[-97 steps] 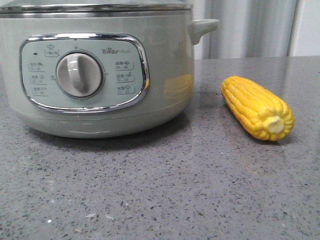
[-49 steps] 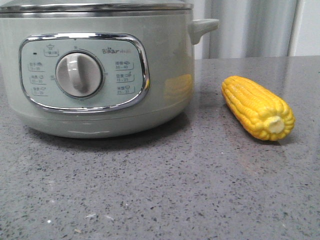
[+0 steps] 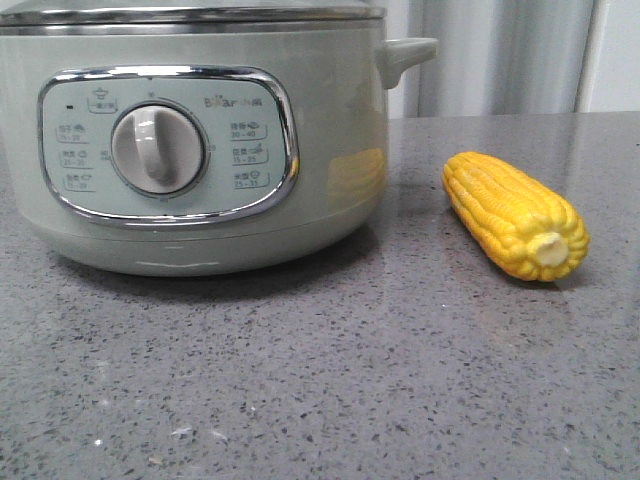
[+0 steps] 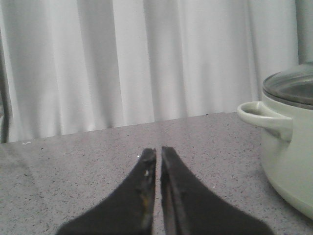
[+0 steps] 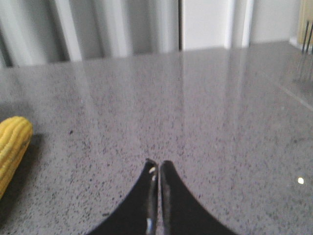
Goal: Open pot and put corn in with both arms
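So nothing's actually started yet as far as I can tell. The pot (image 3: pixel 200 140) sits toward the left side of the table (image 3: pixel 330 380) with its glass lid (image 4: pixel 289 88) still on, and the corn (image 3: pixel 515 215) lies flat on the table off to the pot's right, close by but not touching it.

Both tools are doing the same thing: the left tool (image 4: pixel 158 152) and the right tool (image 5: pixel 157 164) each have their fingers pressed nearly together, just a sliver of gap, and neither has anything in it. Both sit low over bare table.

The bit that matters for the next move: in the right wrist view the corn peeks in at the edge, off to one side of the right tool and well apart from it, so the right arm looks like the nearer one for the cob. The left wrist view has the pot's side handle (image 4: pixel 264 115) and lid off to one side, so I'd guess the left arm takes the lid.

The cob's long axis runs diagonally, pale stub end (image 3: pixel 552 250) pointing toward the table's front edge and a bit right. My read is the right tool needs to spread wide and close across the cob's width, not along its length.
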### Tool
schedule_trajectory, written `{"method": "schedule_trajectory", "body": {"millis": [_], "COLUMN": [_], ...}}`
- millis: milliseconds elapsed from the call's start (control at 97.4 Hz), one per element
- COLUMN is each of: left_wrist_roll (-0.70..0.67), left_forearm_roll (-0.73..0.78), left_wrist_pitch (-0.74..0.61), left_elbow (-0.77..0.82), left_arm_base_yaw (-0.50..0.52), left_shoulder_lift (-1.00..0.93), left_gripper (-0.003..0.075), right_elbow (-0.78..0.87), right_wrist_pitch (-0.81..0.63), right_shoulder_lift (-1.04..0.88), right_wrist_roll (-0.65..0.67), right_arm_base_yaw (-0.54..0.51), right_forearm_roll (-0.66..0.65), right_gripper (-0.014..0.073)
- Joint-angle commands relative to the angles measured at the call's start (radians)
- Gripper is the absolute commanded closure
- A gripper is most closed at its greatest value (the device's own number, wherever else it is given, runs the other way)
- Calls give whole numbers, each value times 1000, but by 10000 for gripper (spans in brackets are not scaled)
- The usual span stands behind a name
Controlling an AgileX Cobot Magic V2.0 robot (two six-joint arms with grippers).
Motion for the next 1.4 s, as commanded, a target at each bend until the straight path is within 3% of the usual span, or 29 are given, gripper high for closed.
{"method": "schedule_trajectory", "body": {"millis": [0, 277, 718, 862, 1036, 1385], "left_wrist_roll": [-8, -8, -8, -8, -8, -10], "left_forearm_roll": [-7, -7, -24, -24, -25, -76], "left_wrist_pitch": [-106, -235, -239, -252, -385, -389], "left_elbow": [-63, -65, -157, -208, -239, -390], "left_arm_base_yaw": [-7, -7, -55, -139, -263, -459], "left_shoulder_lift": [70, 158, 296, 381, 471, 687], "left_gripper": [741, 740, 734, 622, 452, 368], "right_elbow": [-89, -113, -155, -155, -155, -155], "right_wrist_pitch": [-3, 51, 122, 122, 120, 122], "right_shoulder_lift": [90, 174, 207, 234, 241, 241], "right_wrist_roll": [-10, -10, -10, -10, -17, -19], "right_arm_base_yaw": [2, 2, 2, 10, 57, 118], "right_forearm_roll": [46, 101, 103, 105, 105, 105], "right_gripper": [667, 667, 667, 667, 667, 667]}}
